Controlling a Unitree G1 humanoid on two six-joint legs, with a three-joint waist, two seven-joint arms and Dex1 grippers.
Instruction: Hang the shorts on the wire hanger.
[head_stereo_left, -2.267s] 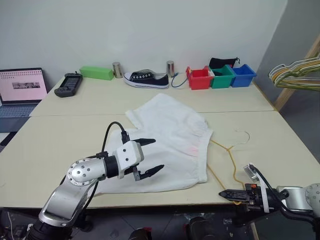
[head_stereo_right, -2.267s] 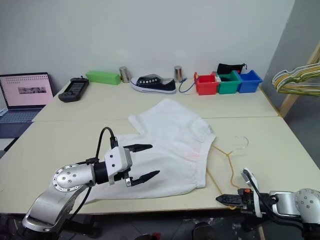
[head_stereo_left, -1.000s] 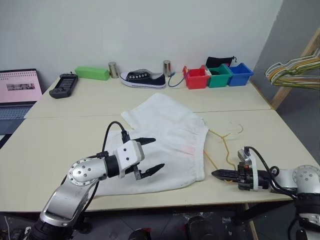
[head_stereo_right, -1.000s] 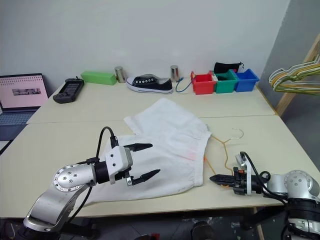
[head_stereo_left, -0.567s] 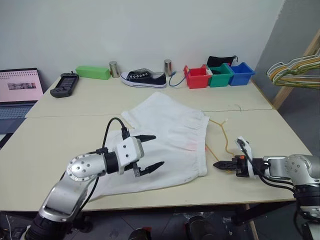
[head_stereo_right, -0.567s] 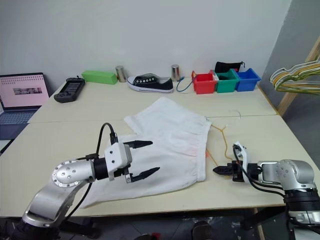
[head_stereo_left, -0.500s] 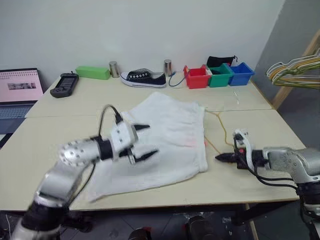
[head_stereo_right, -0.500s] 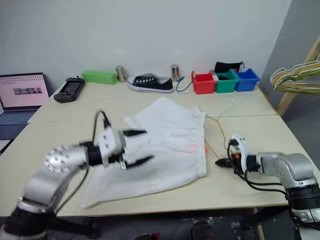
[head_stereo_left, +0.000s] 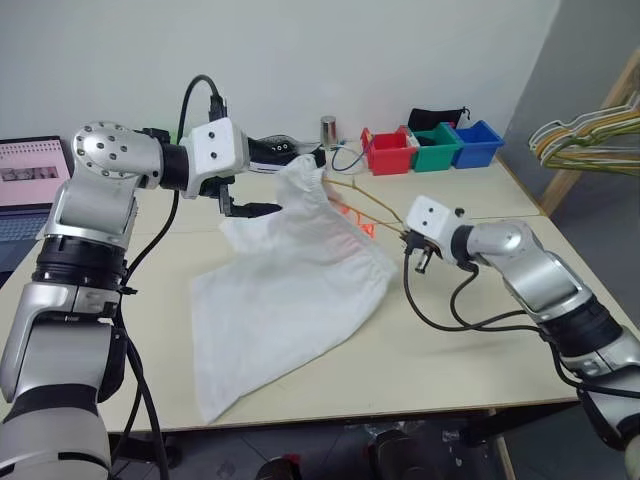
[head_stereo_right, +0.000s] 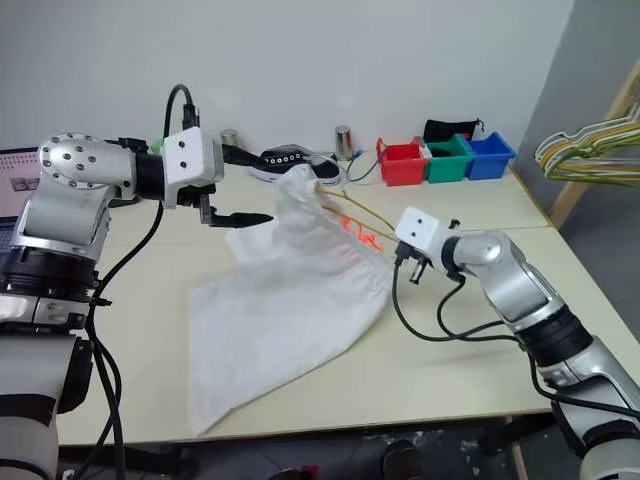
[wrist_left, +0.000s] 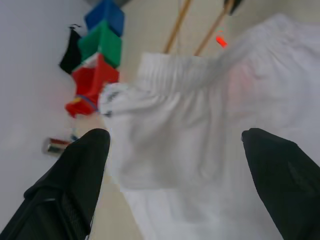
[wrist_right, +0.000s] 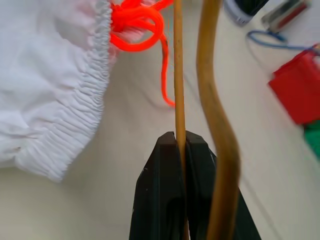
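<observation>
The white shorts (head_stereo_left: 285, 290) trail from the table up to a raised waistband (wrist_left: 200, 75). An orange drawstring (wrist_right: 140, 25) dangles at the waist. The wire hanger (head_stereo_left: 365, 208) is thin and pale yellow. It slants from my right gripper (wrist_right: 181, 137), which is shut on one of its wires, up into the lifted waistband. My left gripper (head_stereo_right: 250, 187) hovers open beside the waistband's top, its black fingers (wrist_left: 280, 175) spread wide with fabric showing beyond them. I cannot tell whether they touch the cloth.
A black sneaker (head_stereo_right: 300, 160), a metal cylinder (head_stereo_left: 327, 130) and red (head_stereo_left: 387, 150), green (head_stereo_left: 432, 145) and blue (head_stereo_left: 475, 140) bins line the table's far edge. A laptop (head_stereo_left: 30, 175) sits far left. A bunch of coloured hangers (head_stereo_left: 590, 140) hangs at the right.
Both arms rose and reached forward. The right gripper rolled and lifted the hanger, which raised the shorts' waistband off the table. The left gripper stayed open.
</observation>
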